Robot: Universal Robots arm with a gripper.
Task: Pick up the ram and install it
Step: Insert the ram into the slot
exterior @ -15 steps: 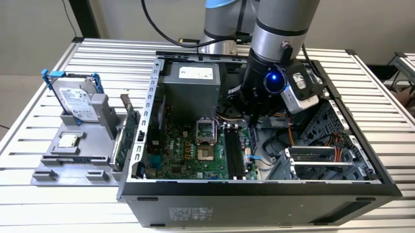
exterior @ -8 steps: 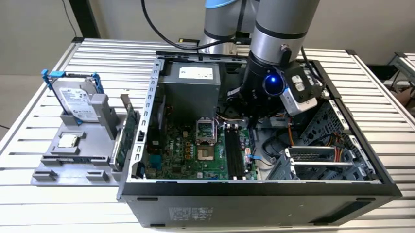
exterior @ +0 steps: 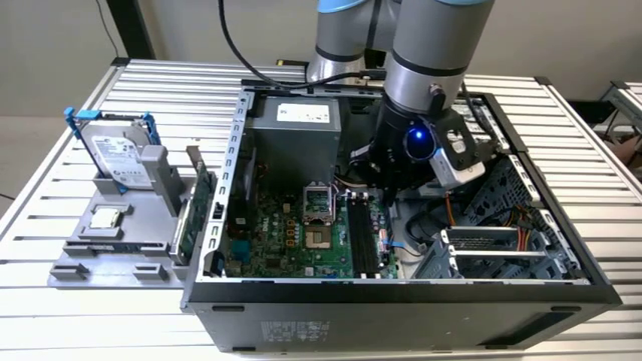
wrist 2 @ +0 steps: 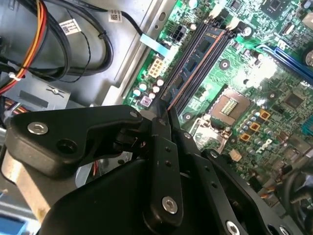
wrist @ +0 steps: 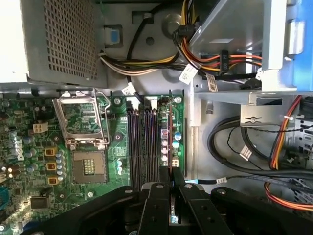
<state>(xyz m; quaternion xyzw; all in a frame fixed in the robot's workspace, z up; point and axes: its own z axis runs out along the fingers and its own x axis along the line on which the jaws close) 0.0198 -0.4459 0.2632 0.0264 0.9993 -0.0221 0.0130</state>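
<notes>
The black pincer (wrist: 171,196) is clamped on the thin blue-green ram stick (wrist: 169,134), held edge-down at the green motherboard's (wrist: 29,161) long black slots (wrist: 142,142).

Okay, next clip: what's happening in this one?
A robot arm has reached into an open computer case. Its gripper is shut on the ram, holding the stick on edge just next to the motherboard's black memory slots, beside the empty processor socket. It is not seated yet.
</notes>
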